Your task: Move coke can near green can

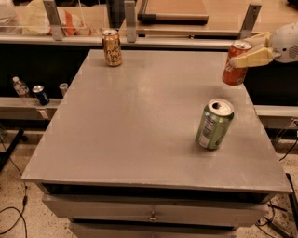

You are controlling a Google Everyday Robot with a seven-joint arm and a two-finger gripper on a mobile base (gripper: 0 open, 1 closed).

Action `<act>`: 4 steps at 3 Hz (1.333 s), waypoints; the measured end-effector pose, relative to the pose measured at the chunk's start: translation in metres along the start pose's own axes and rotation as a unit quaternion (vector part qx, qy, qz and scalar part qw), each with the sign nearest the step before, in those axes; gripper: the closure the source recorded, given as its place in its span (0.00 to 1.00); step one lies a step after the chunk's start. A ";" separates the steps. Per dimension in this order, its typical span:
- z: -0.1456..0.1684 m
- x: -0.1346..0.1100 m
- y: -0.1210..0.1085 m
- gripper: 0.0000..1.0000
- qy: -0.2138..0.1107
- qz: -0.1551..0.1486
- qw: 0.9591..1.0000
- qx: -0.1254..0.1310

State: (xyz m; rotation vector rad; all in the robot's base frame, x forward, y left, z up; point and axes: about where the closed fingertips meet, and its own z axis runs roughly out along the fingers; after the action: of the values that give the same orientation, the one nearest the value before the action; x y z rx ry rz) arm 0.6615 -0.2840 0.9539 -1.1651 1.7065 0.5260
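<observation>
The red coke can hangs upright above the right rear part of the grey table, held near its top. My gripper comes in from the right edge of the view and is shut on it, one pale finger lying across its front. The green can stands on the table's right side, in front of and a little left of the coke can. A clear gap separates the two cans.
A gold-brown can stands at the table's back left. Behind the table runs a counter with metal posts and a wooden board. Bottles and cans sit on a low shelf at left. A drawer is below the tabletop.
</observation>
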 end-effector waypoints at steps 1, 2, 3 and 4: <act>-0.016 0.003 0.011 1.00 0.002 -0.002 1.000 -0.004; -0.028 0.008 0.023 1.00 0.001 -0.005 1.000 -0.007; -0.035 0.013 0.038 1.00 -0.005 -0.010 1.000 -0.023; -0.043 0.015 0.056 1.00 -0.011 -0.019 0.998 -0.052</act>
State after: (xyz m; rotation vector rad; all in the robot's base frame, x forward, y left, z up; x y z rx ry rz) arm 0.5907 -0.2984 0.9503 -1.2586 1.6519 0.6074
